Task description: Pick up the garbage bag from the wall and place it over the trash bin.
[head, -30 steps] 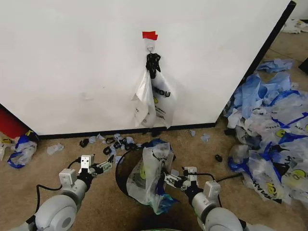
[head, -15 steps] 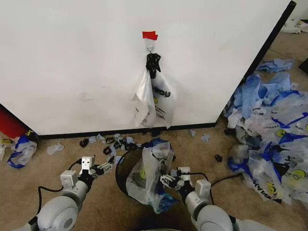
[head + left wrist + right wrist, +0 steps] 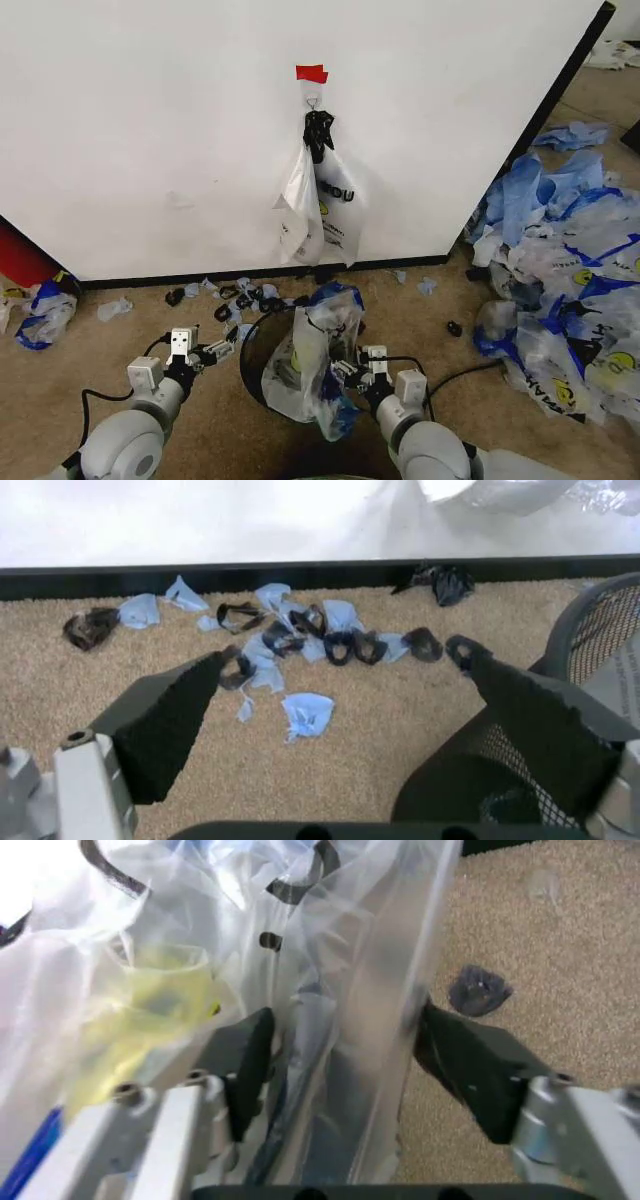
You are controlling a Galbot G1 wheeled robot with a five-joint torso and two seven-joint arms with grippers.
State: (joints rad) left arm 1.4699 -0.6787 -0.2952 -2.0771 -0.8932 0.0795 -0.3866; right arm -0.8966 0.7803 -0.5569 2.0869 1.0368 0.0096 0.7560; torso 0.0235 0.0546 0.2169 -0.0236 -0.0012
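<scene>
A garbage bag [image 3: 312,345], translucent with blue trim and a yellow smiley, is draped over the far right side of the black mesh trash bin [image 3: 250,355]. More of these bags [image 3: 322,212] hang from the hook [image 3: 312,100] on the white wall [image 3: 150,130], under red tape [image 3: 311,73]. My right gripper [image 3: 346,372] is closing on the draped bag, and a fold of the bag [image 3: 335,952] lies between its fingers [image 3: 470,1065]. My left gripper [image 3: 226,344] is open beside the bin's left rim [image 3: 585,626], with nothing in it.
Blue and black plastic scraps [image 3: 235,295] litter the carpet along the wall's black base strip. A big heap of used bags [image 3: 560,290] covers the floor on the right. A red object [image 3: 20,262] and another bag [image 3: 42,312] lie at the far left.
My right gripper has moved left, closer into the draped bag, and the bag's top has bunched up slightly higher. The left arm has barely moved.
</scene>
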